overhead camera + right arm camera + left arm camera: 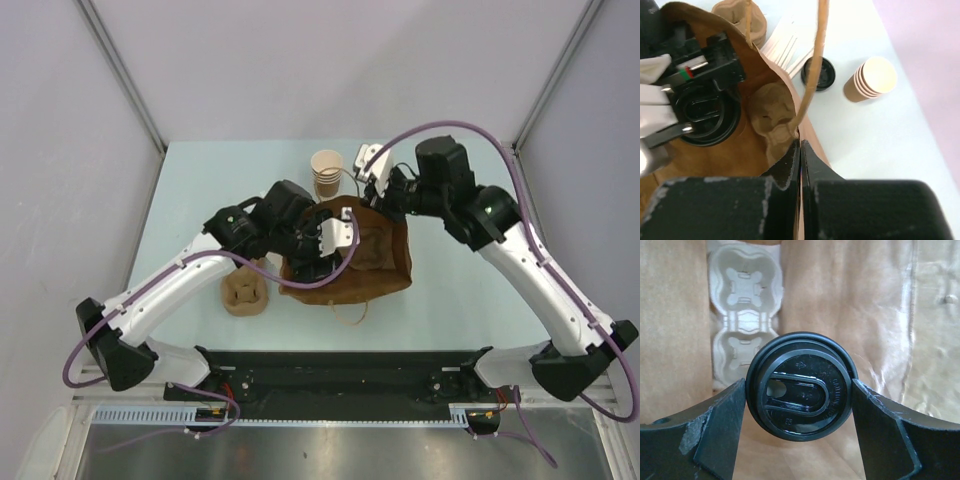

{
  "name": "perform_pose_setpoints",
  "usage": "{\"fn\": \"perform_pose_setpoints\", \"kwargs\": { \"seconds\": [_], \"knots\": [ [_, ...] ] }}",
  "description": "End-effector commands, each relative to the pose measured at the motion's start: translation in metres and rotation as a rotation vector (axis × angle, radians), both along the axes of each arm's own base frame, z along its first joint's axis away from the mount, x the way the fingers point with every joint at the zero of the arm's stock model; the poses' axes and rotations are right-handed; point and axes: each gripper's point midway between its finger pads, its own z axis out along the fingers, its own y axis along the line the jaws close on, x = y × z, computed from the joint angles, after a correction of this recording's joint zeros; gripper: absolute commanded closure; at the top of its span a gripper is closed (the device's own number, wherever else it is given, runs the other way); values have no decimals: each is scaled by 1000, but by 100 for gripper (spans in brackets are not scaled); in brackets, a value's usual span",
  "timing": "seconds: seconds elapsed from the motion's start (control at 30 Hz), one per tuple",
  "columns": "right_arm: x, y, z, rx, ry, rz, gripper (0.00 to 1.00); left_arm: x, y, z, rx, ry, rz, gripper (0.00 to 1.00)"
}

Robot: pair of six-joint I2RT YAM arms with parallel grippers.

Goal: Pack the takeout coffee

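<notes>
A takeout coffee with a black lid (801, 385) sits between my left gripper's (800, 395) fingers, which touch the lid's rim on both sides. That gripper (320, 250) is down inside the open brown paper bag (385, 265). Below the cup, a pale pulp cup carrier (745, 315) lies on the bag's floor. My right gripper (801, 146) is shut on the bag's rim (812, 140), at the bag's far right corner in the top view (382, 198). From the right wrist I see the lid (705, 117) in the left gripper and the carrier (771, 114) beside it.
A stack of lidless tan cups (327, 172) stands behind the bag. A loose black lid (818, 73) lies on the table near it. A second cup carrier (245, 292) rests left of the bag. The bag's handle (815, 65) loops up in front of the right wrist camera.
</notes>
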Motion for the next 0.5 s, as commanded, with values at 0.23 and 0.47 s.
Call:
{"fn": "perform_pose_setpoints", "kwargs": {
  "seconds": [0.23,0.47],
  "knots": [
    [-3,2,21,29,-229,-153,100,7,3,5,-135,-180,38,72],
    [-25,3,26,43,-312,-208,100,-2,3,-8,-169,-298,10,73]
  ]
}}
